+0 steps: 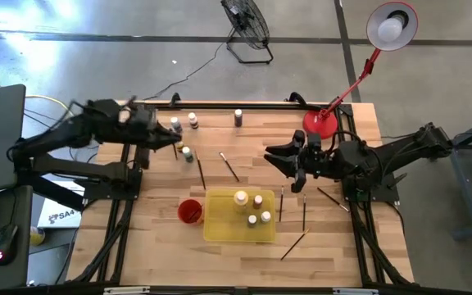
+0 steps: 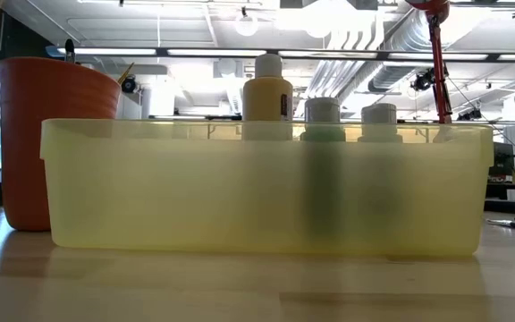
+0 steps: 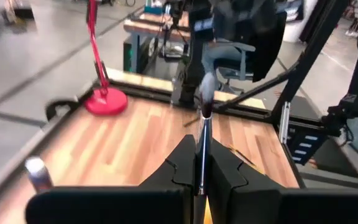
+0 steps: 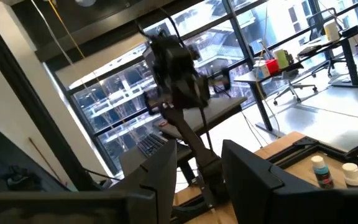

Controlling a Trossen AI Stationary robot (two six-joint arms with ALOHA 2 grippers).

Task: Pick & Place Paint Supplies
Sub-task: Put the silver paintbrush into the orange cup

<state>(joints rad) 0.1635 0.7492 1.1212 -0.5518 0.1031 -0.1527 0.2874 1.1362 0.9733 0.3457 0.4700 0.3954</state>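
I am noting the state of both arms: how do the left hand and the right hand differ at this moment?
The left hand is shut on a thin paintbrush; the right hand holds nothing, with a gap between its fingers. In the high view the left hand is above the bottles near the table's far edge, and the right hand is beside the red lamp base. Both are dark and two-fingered.

Wooden table (image 1: 138,238) is carrying: yellow tray (image 1: 220,228) at front centre w/ red cup (image 1: 189,211) just beside it; red lamp base (image 1: 319,123) near back; loose bottles (image 1: 238,117) at back left; brushes (image 1: 229,166) lying scattered mid & right.
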